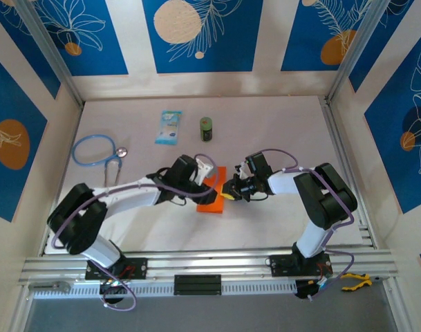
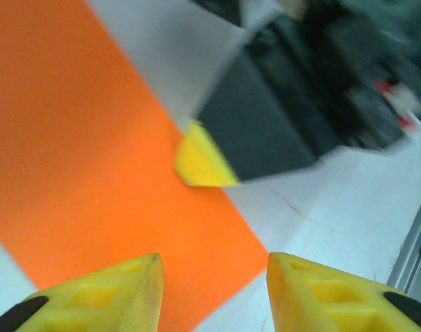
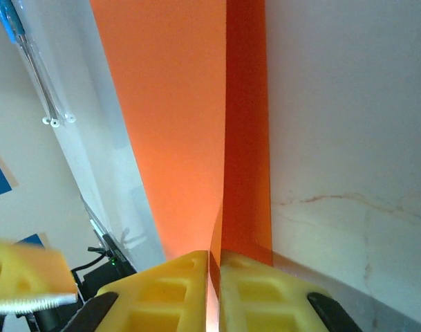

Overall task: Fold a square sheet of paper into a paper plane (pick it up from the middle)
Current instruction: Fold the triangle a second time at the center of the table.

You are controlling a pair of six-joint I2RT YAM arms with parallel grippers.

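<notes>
The square sheet of paper [image 1: 211,191], bright orange and unmarked, sits near the middle of the counter [image 1: 279,124], between the ends of the two arms. The right fingers [image 3: 175,290] are pressed together on its edge, with a thin line of orange showing between their yellow tips. From the right wrist, a broad bright face of the sheet and a narrower, darker strip meet along a straight line that runs to that pinch; whether the strip is a fold or shadow I cannot tell. The left fingers [image 2: 106,297] stand apart over the near corner of the sheet, with nothing between them except the paper and counter below. From the left wrist, one yellow tip of the right fingers touches the sheet's far edge, though that part is blurred. Well beyond the sheet, toward the back wall, a light-blue packet [image 1: 169,128] lies just beside a small green can [image 1: 207,126]. A blue stethoscope [image 1: 98,151] lies to the left, well apart from the paper.
</notes>
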